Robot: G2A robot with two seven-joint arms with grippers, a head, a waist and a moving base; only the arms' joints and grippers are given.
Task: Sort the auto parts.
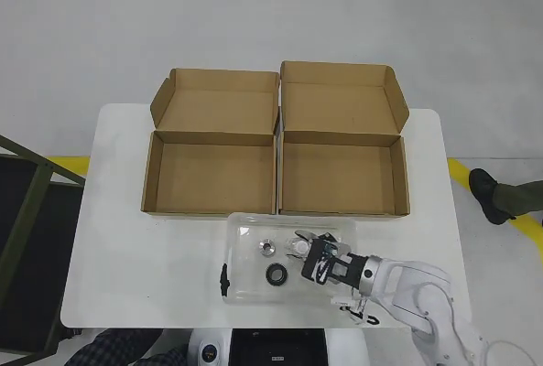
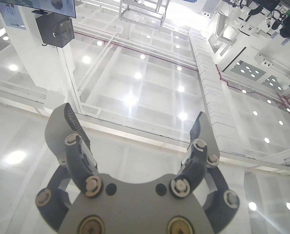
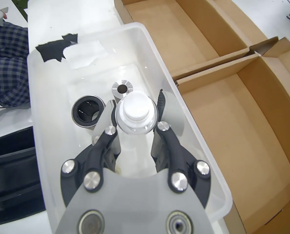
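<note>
- At lower centre of the top view, inside the clear bin (image 1: pixel 289 216): right gripper (image 1: pixel 309 265), fingers pressed against both sides of a white stepped part (image 3: pixel 135 109) with a clear collar, clamped on it.
- Aimed up at a bright ceiling grid in its own wrist view: left gripper (image 2: pixel 134 113), toothed fingers spread wide apart.
- Just left of the right gripper's fingertips in the top view, on the bin floor: black ring bearing (image 3: pixel 87 110), hollow centre facing up.
- Straight left of those fingertips, near the bearing but apart from it: silver bushing (image 3: pixel 122 88) with a dark bore, standing on end.
- On the bin's left end wall in the top view: strip of black tape (image 1: pixel 224 279), with a pale patch beside it.
- Above the bin in the frame, just beside its long edge: two open cardboard boxes touching side by side, left box (image 1: pixel 210 178) and right box (image 1: pixel 342 178), lids folded back toward the upper edge of the frame.
- Under bin and boxes: white counter (image 1: pixel 124 229).
</note>
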